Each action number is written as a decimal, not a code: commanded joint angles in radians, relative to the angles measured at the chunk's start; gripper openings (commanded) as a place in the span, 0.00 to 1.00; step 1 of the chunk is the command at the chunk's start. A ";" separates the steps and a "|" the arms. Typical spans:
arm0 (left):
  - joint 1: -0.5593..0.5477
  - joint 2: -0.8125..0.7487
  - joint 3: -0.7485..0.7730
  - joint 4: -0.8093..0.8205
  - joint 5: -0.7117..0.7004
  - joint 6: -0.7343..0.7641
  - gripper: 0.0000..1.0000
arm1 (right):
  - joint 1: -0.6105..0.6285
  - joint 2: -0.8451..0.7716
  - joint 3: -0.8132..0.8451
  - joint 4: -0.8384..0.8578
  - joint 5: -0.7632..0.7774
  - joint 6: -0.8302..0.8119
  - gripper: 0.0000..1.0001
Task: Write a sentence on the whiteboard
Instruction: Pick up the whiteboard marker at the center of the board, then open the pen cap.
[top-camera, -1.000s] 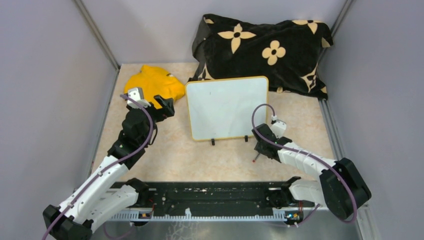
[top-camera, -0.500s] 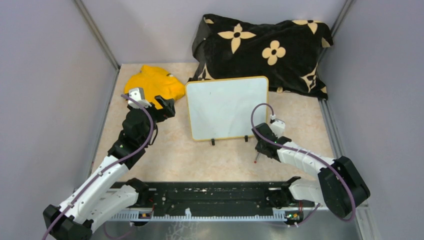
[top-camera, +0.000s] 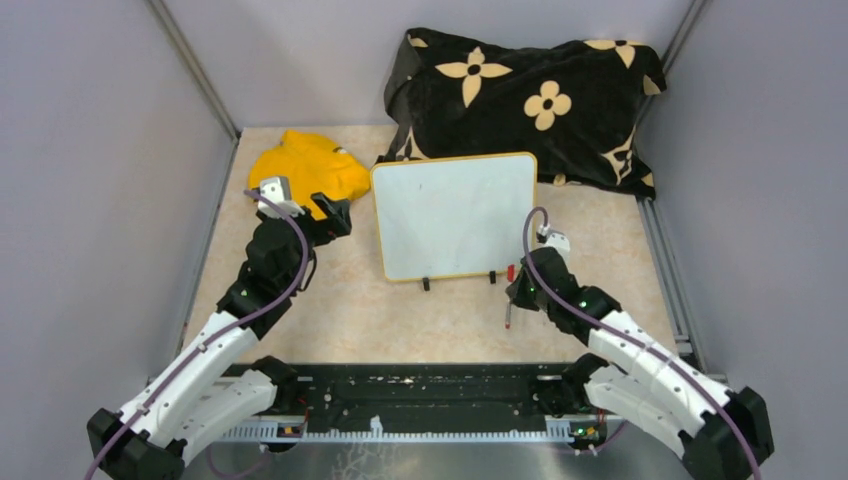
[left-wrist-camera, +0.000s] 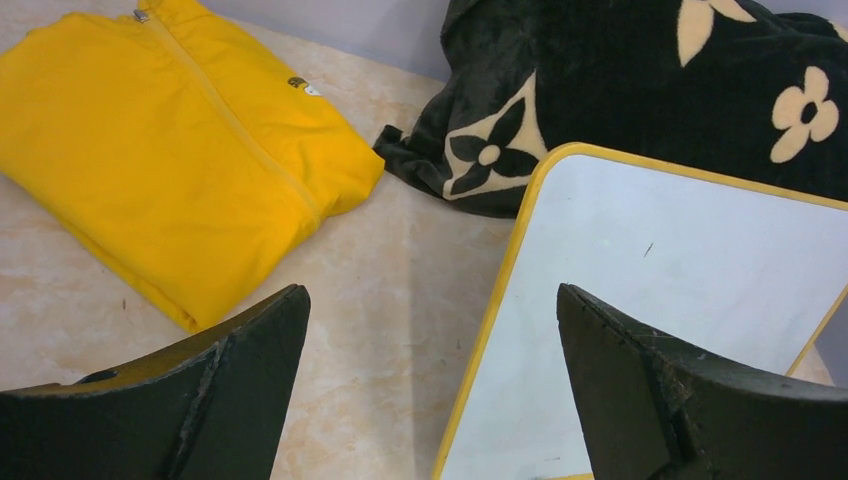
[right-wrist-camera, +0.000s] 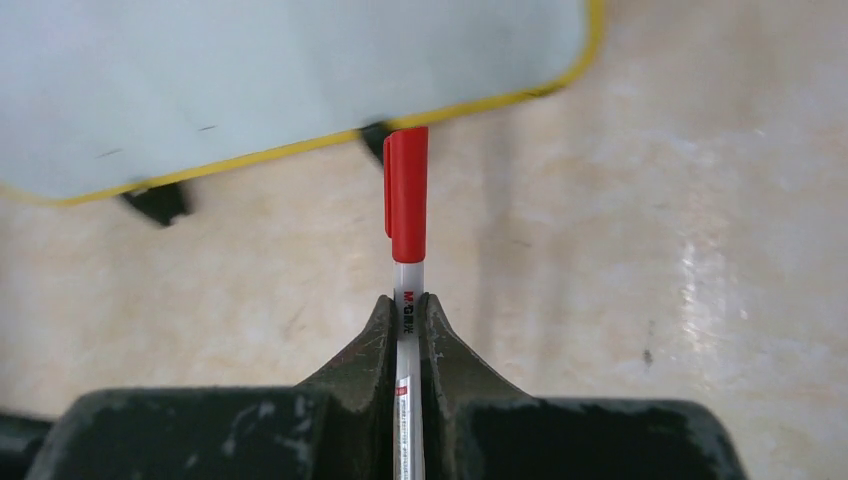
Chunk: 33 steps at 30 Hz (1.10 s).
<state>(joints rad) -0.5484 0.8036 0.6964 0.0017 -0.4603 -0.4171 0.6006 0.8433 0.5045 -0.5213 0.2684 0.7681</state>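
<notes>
Right hand (right-wrist-camera: 407, 300) pinches the red-capped marker (right-wrist-camera: 406, 190) tight, just in front of the blank whiteboard (top-camera: 455, 215) propped on the surface (top-camera: 350, 310). Left hand (top-camera: 335, 213) gapes wide by the board's left edge. Pickup stage; next it probably needs uncapping before writing.

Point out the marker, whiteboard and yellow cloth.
marker (right-wrist-camera: 406, 195), right wrist view, red cap.
whiteboard (top-camera: 455, 215), top external view, centre of white face.
yellow cloth (left-wrist-camera: 170, 170), left wrist view, middle of folded fabric.
</notes>
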 joint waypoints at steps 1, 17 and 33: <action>-0.005 -0.015 -0.021 0.073 0.042 0.021 0.99 | 0.031 -0.105 0.112 0.066 -0.244 -0.215 0.00; -0.007 0.026 0.108 0.197 0.771 -0.148 0.99 | 0.147 -0.083 0.160 0.735 -0.579 -0.280 0.00; -0.006 0.211 0.116 0.602 1.282 -0.407 0.93 | 0.194 -0.036 0.163 0.997 -0.614 -0.189 0.00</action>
<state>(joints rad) -0.5503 0.9607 0.7719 0.4934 0.6479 -0.7670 0.7685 0.7967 0.6353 0.3813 -0.3244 0.5694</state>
